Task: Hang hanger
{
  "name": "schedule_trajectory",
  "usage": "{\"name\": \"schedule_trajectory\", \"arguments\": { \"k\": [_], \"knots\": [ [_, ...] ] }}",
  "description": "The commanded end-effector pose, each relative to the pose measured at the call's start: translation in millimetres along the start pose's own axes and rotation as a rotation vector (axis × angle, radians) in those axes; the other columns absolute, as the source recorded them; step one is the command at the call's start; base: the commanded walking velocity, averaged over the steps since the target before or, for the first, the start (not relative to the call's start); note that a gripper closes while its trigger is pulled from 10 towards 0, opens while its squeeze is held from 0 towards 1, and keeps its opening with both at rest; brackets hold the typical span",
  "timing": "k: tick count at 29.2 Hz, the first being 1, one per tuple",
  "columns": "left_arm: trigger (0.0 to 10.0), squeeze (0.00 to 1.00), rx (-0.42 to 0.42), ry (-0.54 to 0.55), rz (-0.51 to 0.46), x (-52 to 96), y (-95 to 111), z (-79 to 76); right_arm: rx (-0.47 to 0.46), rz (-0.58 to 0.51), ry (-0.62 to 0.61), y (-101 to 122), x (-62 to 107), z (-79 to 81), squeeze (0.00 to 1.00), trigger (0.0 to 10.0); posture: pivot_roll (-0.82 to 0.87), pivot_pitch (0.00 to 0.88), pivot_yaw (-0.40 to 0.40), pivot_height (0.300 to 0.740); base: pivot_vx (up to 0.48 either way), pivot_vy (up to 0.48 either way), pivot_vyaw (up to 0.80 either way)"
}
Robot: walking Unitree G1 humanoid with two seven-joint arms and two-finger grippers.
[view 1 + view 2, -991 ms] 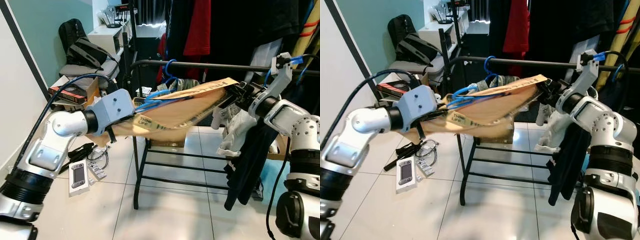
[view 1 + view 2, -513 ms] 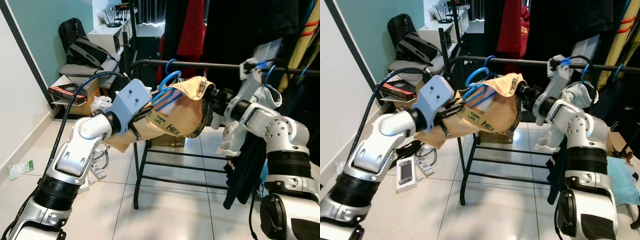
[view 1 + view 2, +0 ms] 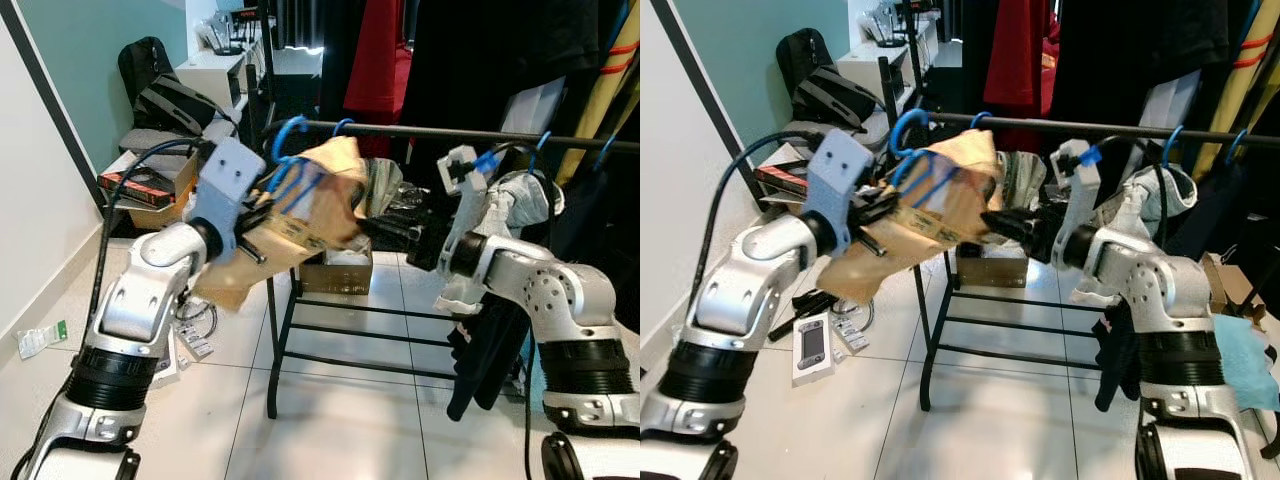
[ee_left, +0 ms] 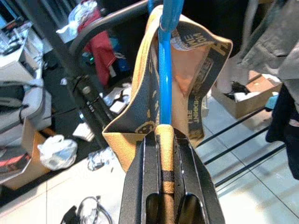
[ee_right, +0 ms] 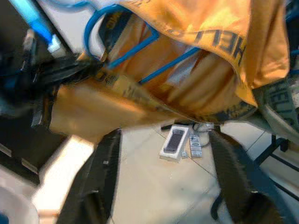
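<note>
Hanger (image 3: 290, 160): blue, carrying tan garment (image 3: 300, 215), hook near rail's (image 3: 450, 133) left end, not yet hooked.
Left gripper (image 4: 164, 140): clamped on hanger.
Right gripper (image 5: 161, 144): spread wide, empty.

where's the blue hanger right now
The blue hanger is up at the left end of the black rail, carrying a tan garment and gripped by the left hand, with its hook beside the rail.

red garment (image 3: 372, 60) hangs behind | backpack (image 3: 160, 90) on chair, left | white box (image 3: 182, 345) on floor tiles (image 3: 330, 430)
</note>
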State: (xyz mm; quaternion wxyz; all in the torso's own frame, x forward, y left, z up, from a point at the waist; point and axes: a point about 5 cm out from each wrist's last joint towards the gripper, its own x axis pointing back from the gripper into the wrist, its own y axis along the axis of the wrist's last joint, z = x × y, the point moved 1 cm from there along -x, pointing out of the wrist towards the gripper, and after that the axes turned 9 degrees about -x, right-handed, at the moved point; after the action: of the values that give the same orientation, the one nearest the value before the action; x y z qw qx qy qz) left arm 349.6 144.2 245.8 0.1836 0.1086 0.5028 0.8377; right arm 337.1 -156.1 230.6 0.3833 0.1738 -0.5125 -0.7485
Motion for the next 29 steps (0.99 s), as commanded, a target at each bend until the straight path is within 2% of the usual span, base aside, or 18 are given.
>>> {"name": "schedule_trajectory", "arguments": {
  "k": [1,2,5,6,7,8,9,10,11,13,14,17,18,20,22,24,28,29],
  "knots": [
    [10.0,0.00,0.031,0.047,0.031,1.0,-4.0,6.6,0.036,0.081,0.005,-17.1,3.4,-0.8,1.00,10.0,-0.08,0.000,0.012,0.740,0.000,0.000,0.00],
    [10.0,0.00,0.031,0.047,0.031,1.0,-4.0,6.6,0.036,0.081,0.005,-17.1,3.4,-0.8,1.00,10.0,-0.08,0.000,0.012,0.740,0.000,0.000,0.00],
    [10.0,0.00,0.062,0.036,-0.001,1.8,-0.1,4.4,0.054,0.143,-0.083,-32.7,11.6,-17.1,1.00,10.0,-0.08,0.000,0.013,0.740,0.000,0.000,0.00],
    [10.0,0.00,0.083,0.003,-0.050,2.5,6.8,0.7,0.064,0.138,-0.171,-36.6,15.5,-32.1,1.00,10.0,-0.09,0.000,0.013,0.740,0.000,0.000,0.00],
    [10.0,0.00,0.083,0.003,-0.050,2.5,6.8,0.7,0.064,0.138,-0.171,-36.6,15.5,-32.1,1.00,10.0,-0.09,0.000,0.013,0.740,0.000,0.000,0.00],
    [10.0,0.00,0.097,-0.080,-0.137,6.4,18.3,-6.6,0.007,0.091,-0.284,-38.4,20.5,-51.7,0.00,10.0,-0.09,0.000,0.015,0.740,0.000,0.000,0.00],
    [10.0,0.00,0.104,-0.163,-0.214,12.1,28.1,-12.9,-0.032,0.062,-0.373,-42.7,25.7,-67.2,0.00,10.0,-0.09,0.000,0.014,0.740,0.000,0.000,0.00],
    [10.0,0.00,0.104,-0.163,-0.214,12.1,28.1,-12.9,-0.032,0.062,-0.373,-42.7,25.7,-67.2,0.00,10.0,-0.09,0.000,0.014,0.740,0.000,0.000,0.00],
    [10.0,0.00,0.106,-0.251,-0.276,20.7,35.5,-17.0,-0.079,0.048,-0.421,-51.8,31.4,-77.8,0.00,10.0,-0.09,0.000,0.014,0.740,0.000,0.000,-0.79],
    [10.0,0.00,0.106,-0.251,-0.276,20.7,35.5,-17.0,-0.079,0.048,-0.421,-51.8,31.4,-77.8,0.00,10.0,-0.09,0.000,0.014,0.740,0.000,0.000,-0.79],
    [10.0,0.00,0.082,-0.349,-0.309,32.6,36.7,-19.1,-0.127,0.044,-0.431,-65.1,36.3,-83.7,0.00,10.0,-0.09,0.000,0.014,0.740,0.000,0.000,-0.79],
    [10.0,0.00,0.065,-0.407,-0.320,40.2,36.3,-19.8,-0.148,0.047,-0.426,-73.8,39.5,-85.6,0.00,10.0,-0.09,0.000,0.014,0.740,0.000,0.000,-0.79],
    [10.0,0.00,0.035,-0.460,-0.317,48.5,33.1,-20.4,-0.163,0.070,-0.414,-86.6,41.8,-86.0,0.00,10.0,-0.09,0.000,0.015,0.740,0.000,0.000,-0.79],
    [10.0,0.00,0.035,-0.460,-0.317,48.5,33.1,-20.4,-0.163,0.070,-0.414,-86.6,41.8,-86.0,0.00,10.0,-0.09,0.000,0.015,0.740,0.000,0.000,-0.79],
    [10.0,0.00,0.052,-0.400,-0.258,46.8,24.3,-13.4,-0.191,0.142,-0.421,-117.1,43.8,-87.3,0.00,10.0,-0.08,0.000,0.012,0.740,0.000,0.000,-0.39],
    [10.0,0.00,0.066,-0.362,-0.235,43.9,21.5,-10.8,-0.198,0.164,-0.430,-126.1,44.4,-87.9,0.00,10.0,-0.08,0.000,0.012,0.740,0.000,0.000,0.00],
    [10.0,0.00,0.091,-0.263,-0.161,31.4,13.0,-12.5,-0.204,0.210,-0.489,-142.8,47.0,-94.8,0.00,10.0,-0.08,0.000,0.012,0.740,0.000,0.000,0.00],
    [10.0,0.00,0.098,-0.215,-0.102,24.0,4.3,-17.1,-0.206,0.235,-0.532,-152.0,50.0,-99.2,0.00,10.0,-0.09,0.000,0.011,0.740,0.000,0.000,0.00]
  ]
}}
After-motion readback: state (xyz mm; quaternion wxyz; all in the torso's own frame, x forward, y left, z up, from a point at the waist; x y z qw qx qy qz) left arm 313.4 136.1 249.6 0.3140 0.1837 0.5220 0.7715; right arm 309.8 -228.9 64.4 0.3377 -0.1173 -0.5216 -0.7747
